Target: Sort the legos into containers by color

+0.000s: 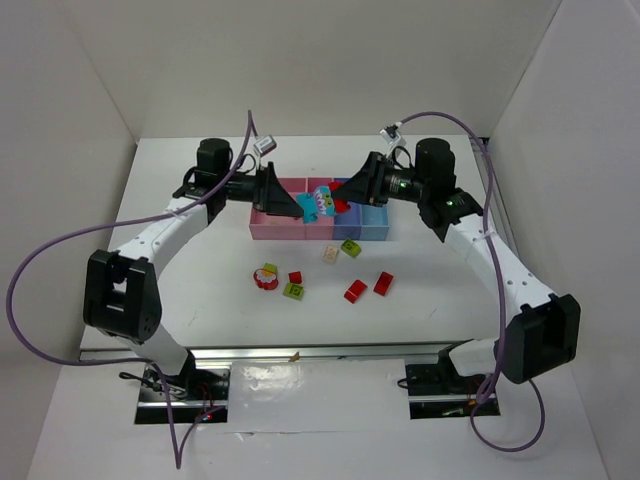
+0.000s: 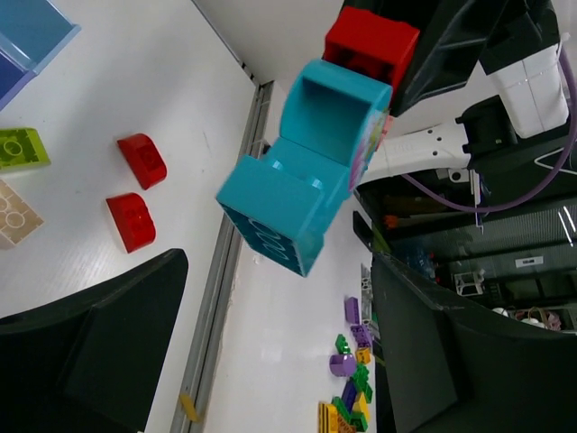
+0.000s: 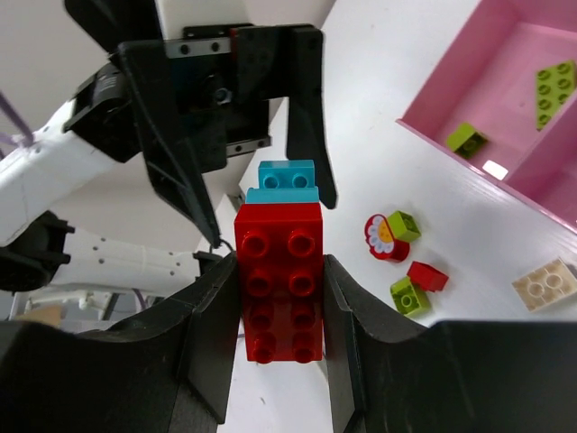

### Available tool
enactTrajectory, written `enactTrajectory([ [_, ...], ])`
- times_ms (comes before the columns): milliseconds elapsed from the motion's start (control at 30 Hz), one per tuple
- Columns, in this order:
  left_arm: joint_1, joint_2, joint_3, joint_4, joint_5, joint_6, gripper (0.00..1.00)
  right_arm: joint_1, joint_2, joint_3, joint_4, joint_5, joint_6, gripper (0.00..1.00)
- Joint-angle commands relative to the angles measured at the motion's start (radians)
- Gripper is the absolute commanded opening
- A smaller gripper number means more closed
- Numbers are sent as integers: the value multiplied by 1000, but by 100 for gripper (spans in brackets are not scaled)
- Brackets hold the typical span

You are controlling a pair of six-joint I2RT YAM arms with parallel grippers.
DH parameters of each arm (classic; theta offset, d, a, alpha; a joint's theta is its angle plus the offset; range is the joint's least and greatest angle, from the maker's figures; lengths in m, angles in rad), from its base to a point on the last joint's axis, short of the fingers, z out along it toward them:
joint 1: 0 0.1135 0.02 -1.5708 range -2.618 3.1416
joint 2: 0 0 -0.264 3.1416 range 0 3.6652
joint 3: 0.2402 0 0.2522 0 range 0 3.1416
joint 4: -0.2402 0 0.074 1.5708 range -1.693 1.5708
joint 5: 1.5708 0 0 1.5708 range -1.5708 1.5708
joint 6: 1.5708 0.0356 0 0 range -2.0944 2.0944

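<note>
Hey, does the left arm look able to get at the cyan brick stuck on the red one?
Probably yes: the left fingers stand open either side of the cyan brick, nothing between; the right fingers clamp only the red brick.

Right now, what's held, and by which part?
Right gripper pinches the red brick by its two long sides; a cyan brick is stuck to its far end. Left gripper is open, gripping nothing.

Legible text: none. Sole candidate: multicoloured printed marks on one side face of the cyan brick (image 2: pixel 297 194), left wrist view, too blurred to read.
</note>
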Motion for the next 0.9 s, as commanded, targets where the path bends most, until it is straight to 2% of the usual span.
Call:
enactTrajectory([
  [0, -13, 19, 38, 92, 57, -20, 94, -7, 5, -4, 116, -57, 35, 14],
  [233, -42, 49, 26, 227, 66, -109, 94, -7, 28, -13, 157, -91, 58, 14],
  [333, -54, 59, 4, 396, 84, -224, 92, -7, 40, -13, 148, -91, 49, 14],
  [467, -94, 78, 28, 361, 84, -198, 83, 13, 58, -13, 133, -71, 39, 14],
  [733, -103, 88, 29, 391, 84, -225, 63, 22, 69, -13, 111, -61, 19, 14],
  [767, -103, 88, 29, 404, 84, -236, 54, 22, 69, -3, 102, -61, 19, 14],
  [867, -103, 88, 29, 427, 75, -248, 37, 22, 78, -3, 82, -70, -4, 14],
])
